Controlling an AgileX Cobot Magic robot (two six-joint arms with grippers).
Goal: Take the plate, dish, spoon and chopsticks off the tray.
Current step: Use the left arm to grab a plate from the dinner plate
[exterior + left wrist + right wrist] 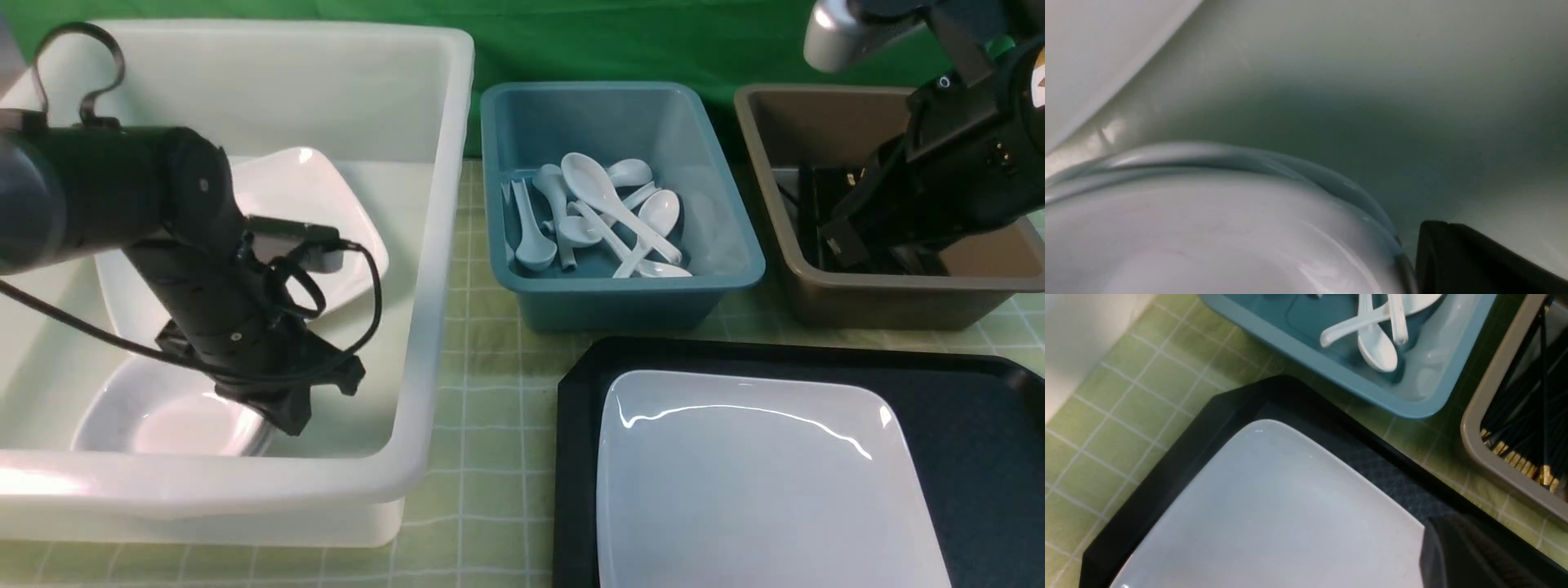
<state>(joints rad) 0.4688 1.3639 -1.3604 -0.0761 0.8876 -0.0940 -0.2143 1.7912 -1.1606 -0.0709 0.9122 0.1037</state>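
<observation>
Left fingers [1474, 261] closed beside the dish [163, 416] at eight o'clock; right fingers [1478, 555] closed; plate [759, 482] lies on tray [980, 457].

We are counting one tray [971, 425], three tubs [445, 163] [620, 298] [898, 306], two square plates [751, 490] [318, 204], at least one dish [163, 416], about seven spoons [608, 208], many chopsticks [1521, 416].

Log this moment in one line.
left tool: shut, in white plastic tub; right tool: shut, near brown plastic tub; white square plate: on black plastic tray
</observation>
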